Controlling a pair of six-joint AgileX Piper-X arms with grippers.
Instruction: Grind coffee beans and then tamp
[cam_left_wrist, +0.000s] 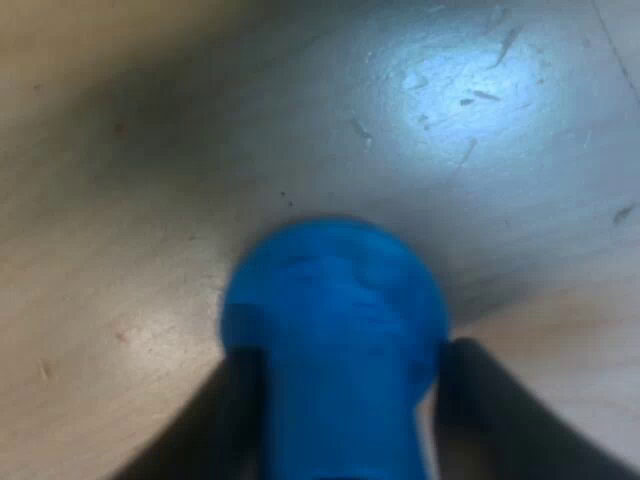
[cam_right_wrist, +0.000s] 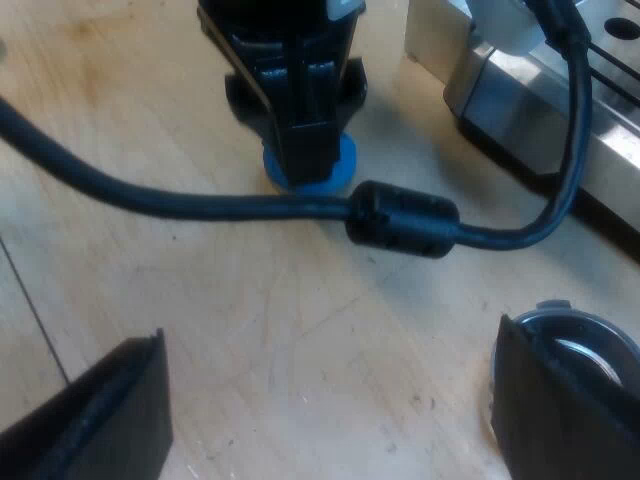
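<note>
Two black fingers (cam_left_wrist: 235, 420) of the left gripper (cam_left_wrist: 350, 355) are clamped on the blue tamper (cam_left_wrist: 335, 300), one on each side, both touching its body. The tamper's rounded blue end faces the left wrist camera. Beyond it is the wooden table (cam_left_wrist: 120, 250), scratched, with a bright patch of light on it.

In the right wrist view the left gripper stands upright over the tamper. Only the tamper's blue disc shows under the fingers, down at the wood. I cannot tell whether it rests on the table or sits just above it. The tamper is near the espresso machine (cam_right_wrist: 560, 110). The machine's metal base and the edge of its slotted tray run just beside that spot, apart from the tamper, with bare wood between them.

The right gripper (cam_right_wrist: 330, 340) has its fingers spread wide with nothing between them, over open table. It is well apart from the tamper. Bare wood lies between the right gripper and the left one.

Just behind one right finger sits the round metal cup of the metal holder (cam_right_wrist: 585, 345), with a dark rim and a shiny inside. The finger partly covers it and its handle is hidden. It lies near the machine's base, apart from the tamper.
</note>
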